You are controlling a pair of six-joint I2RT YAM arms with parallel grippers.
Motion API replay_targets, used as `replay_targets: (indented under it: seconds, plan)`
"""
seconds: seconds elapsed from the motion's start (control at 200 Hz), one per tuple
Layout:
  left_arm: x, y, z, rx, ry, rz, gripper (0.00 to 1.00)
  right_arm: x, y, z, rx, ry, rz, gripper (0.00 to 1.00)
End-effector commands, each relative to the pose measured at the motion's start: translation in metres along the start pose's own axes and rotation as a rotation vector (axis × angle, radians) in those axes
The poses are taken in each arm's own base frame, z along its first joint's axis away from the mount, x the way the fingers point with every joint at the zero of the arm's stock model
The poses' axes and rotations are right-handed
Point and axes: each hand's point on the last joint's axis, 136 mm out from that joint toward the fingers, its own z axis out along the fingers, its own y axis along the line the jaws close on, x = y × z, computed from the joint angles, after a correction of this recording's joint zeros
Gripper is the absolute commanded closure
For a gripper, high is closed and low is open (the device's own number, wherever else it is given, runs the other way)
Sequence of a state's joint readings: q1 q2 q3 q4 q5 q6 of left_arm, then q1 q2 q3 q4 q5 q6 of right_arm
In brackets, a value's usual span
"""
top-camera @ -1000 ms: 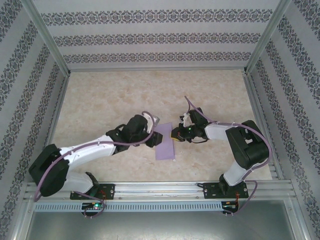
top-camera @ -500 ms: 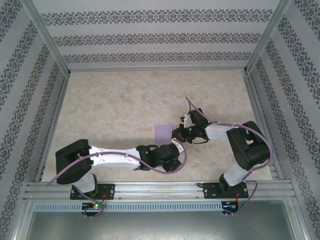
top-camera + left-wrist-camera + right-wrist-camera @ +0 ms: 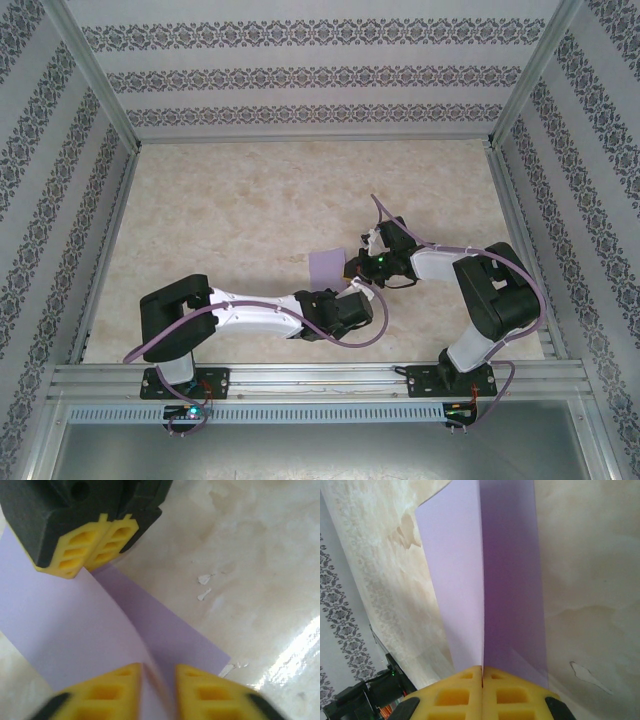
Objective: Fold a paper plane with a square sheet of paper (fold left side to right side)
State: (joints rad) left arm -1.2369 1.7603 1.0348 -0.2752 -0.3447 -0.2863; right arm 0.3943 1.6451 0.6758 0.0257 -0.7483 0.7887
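Marbled beige tabletop (image 3: 230,200) between patterned walls (image 3: 300,75) carries the square sheet of paper (image 3: 327,265) near its middle, doubled over with one layer arching up. The right gripper (image 3: 482,680) has its yellow pads pressed together on the doubled sheet. The left gripper (image 3: 159,685) stands narrowly parted, the raised layer running between its fingers.

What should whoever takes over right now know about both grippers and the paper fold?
Right gripper: shut on the square sheet of paper at its raised flap's free edge.
Left gripper: narrowly open, straddling the raised flap, not pinching.
Paper: on the table, half folded, one half standing up.
Done: left-to-right fold started.
To do: flatten the crease, then the remaining plane folds.
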Motion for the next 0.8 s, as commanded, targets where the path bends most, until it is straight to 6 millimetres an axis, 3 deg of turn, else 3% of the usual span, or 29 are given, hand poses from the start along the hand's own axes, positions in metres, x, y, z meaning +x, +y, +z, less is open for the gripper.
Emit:
replay_targets:
  seconds: [0.0, 0.03, 0.265, 0.44, 0.57, 0.794]
  plan:
    - [-0.008, 0.001, -0.014, 0.009, -0.035, 0.009, 0.95, -0.004, -0.002, -0.005, 0.014, -0.018, -0.018, 0.96]
    - [-0.010, 0.000, -0.016, 0.021, -0.044, 0.001, 1.00, -0.004, 0.000, -0.006, 0.013, -0.019, -0.026, 0.95]
    - [-0.012, -0.002, -0.022, 0.216, -0.056, -0.134, 1.00, -0.020, 0.024, -0.029, -0.023, -0.107, -0.130, 0.76]
    - [-0.017, -0.004, -0.025, 0.420, -0.069, -0.294, 1.00, -0.023, 0.018, -0.058, -0.012, -0.198, -0.164, 0.65]
    - [-0.021, 0.005, -0.025, 0.552, -0.089, -0.451, 1.00, -0.010, 0.005, -0.072, 0.004, -0.221, -0.167, 0.67]
    - [-0.022, 0.019, -0.022, 0.597, -0.096, -0.551, 1.00, 0.036, -0.008, -0.068, -0.024, -0.165, -0.166, 0.95]
